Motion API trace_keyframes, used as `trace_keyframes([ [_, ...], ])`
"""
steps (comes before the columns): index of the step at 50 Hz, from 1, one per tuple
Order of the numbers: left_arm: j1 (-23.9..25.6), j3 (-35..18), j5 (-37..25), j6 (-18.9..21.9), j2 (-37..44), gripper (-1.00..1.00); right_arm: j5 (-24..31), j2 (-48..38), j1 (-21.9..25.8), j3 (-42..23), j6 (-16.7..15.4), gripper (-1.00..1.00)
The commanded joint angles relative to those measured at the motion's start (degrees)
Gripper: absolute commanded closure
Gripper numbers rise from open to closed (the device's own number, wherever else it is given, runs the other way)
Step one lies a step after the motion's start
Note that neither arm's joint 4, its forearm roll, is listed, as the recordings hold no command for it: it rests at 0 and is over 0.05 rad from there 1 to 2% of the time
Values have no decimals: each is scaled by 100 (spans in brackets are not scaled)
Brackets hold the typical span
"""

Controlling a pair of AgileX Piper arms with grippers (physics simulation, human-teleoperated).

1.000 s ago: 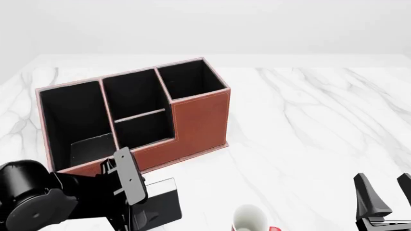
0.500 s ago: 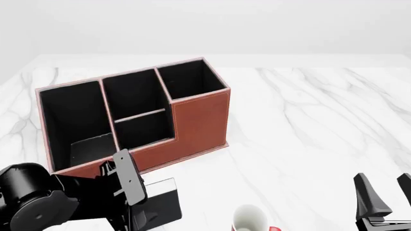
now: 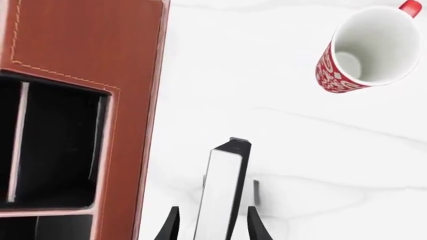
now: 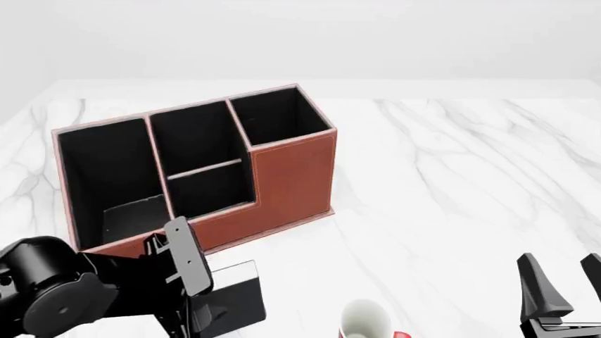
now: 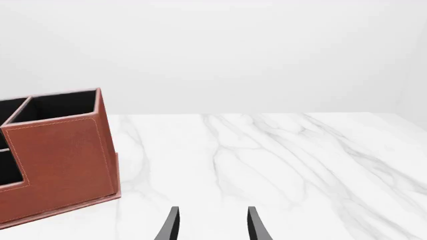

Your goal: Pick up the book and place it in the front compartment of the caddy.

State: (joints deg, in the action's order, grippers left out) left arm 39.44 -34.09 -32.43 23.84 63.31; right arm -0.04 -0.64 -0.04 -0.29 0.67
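The black book (image 4: 233,301) with its white band stands on edge on the table just in front of the red-brown caddy (image 4: 291,176). In the left wrist view the book (image 3: 223,190) sits edge-on between the jaws of my left gripper (image 3: 211,227), which is open, with a small gap on each side. The caddy (image 3: 87,45) lies beside it. The front compartment (image 4: 211,189) is the low square black pocket facing me. My right gripper (image 4: 566,283) is open and empty at the near right, and it also shows in the right wrist view (image 5: 211,225).
A white-and-red mug (image 4: 367,320) stands to the right of the book, and it also shows in the left wrist view (image 3: 370,47). My left arm (image 4: 84,289) fills the near left corner. White marble table (image 4: 451,183) stretches to the right of the caddy.
My left arm has shifted very slightly around the book. The book, caddy, mug and right gripper have not moved.
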Motion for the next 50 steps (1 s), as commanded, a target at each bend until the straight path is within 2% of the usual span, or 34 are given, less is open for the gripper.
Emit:
trace_keyframes([
  [1,-123,77,158,47,97,-100,-1,9,1,4,-15,-100],
  [15,72,319,473,-116,259,-100,-1,9,2,4,-16,-100],
  [16,100,329,479,-126,244,100,-1,10,0,4,-15,-100],
  [22,189,358,449,-104,189,100,-1,10,0,4,-16,-100],
  [30,171,243,205,319,9,100,-1,9,0,4,-15,-100],
  [38,-8,-233,-341,789,-185,100,-1,10,-1,4,-15,-100],
  [44,-56,-388,-600,876,-258,100,-1,8,1,4,-15,-100],
  [50,-267,-669,-824,1160,-222,100,-1,8,1,4,-16,-100],
])
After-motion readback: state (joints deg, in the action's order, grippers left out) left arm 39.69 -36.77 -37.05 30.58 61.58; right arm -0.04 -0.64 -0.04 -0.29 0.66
